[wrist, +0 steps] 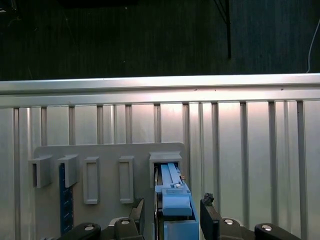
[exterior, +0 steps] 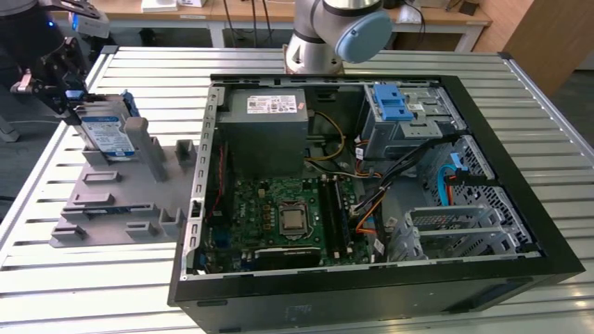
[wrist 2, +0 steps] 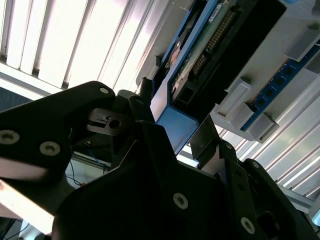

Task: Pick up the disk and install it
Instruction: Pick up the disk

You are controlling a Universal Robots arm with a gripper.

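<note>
One disk [exterior: 105, 132] stood on edge in a slot of the grey fixture [exterior: 121, 202] on the slatted table [exterior: 278, 62], beside the open computer case [exterior: 371, 296]. Its top edge was offered up to the gripper [wrist: 173, 202], whose jaws straddled it, parted, narrow gaps showing either side.

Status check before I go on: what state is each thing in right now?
Flat silver-grey metal disk with blue side rails: standing on edge in the grey plastic holder, not yet installed.
Black end effector: open, one finger on each side of the disk.
Holder: flat on the slatted metal table, carrying the disk.
Black computer case: lying on its side, panel off, interior exposed.
</note>
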